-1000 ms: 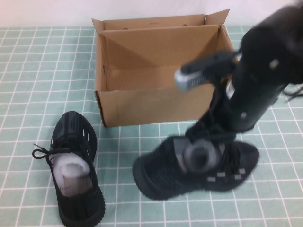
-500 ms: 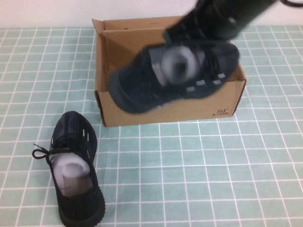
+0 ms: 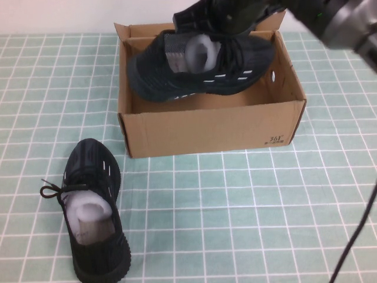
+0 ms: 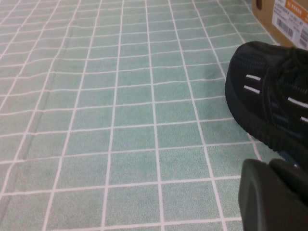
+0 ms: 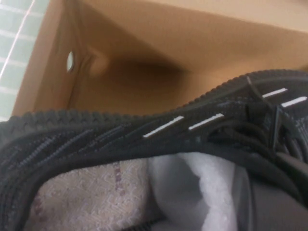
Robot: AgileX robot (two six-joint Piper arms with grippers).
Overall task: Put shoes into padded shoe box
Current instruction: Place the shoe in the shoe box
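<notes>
The brown cardboard shoe box (image 3: 206,127) stands open at the back middle of the table, with "361" print on its front right corner. My right gripper (image 3: 228,25) is shut on one black sneaker (image 3: 194,68) at its collar and holds it tilted over the open box, toe to the right. The right wrist view shows this sneaker (image 5: 120,139), its white paper stuffing (image 5: 192,187) and the box inside (image 5: 144,62). The other sneaker (image 3: 93,206) lies on the mat at the front left. My left gripper (image 4: 274,197) is shut and empty beside that sneaker (image 4: 269,101).
A green mat with a white grid (image 3: 235,206) covers the table. A box corner with a white label (image 4: 286,17) shows in the left wrist view. A black cable (image 3: 359,236) hangs at the right edge.
My right arm has lifted the sneaker from the mat in front of the box, carried it back and up, and now holds it over the box opening. The other sneaker has not moved.
</notes>
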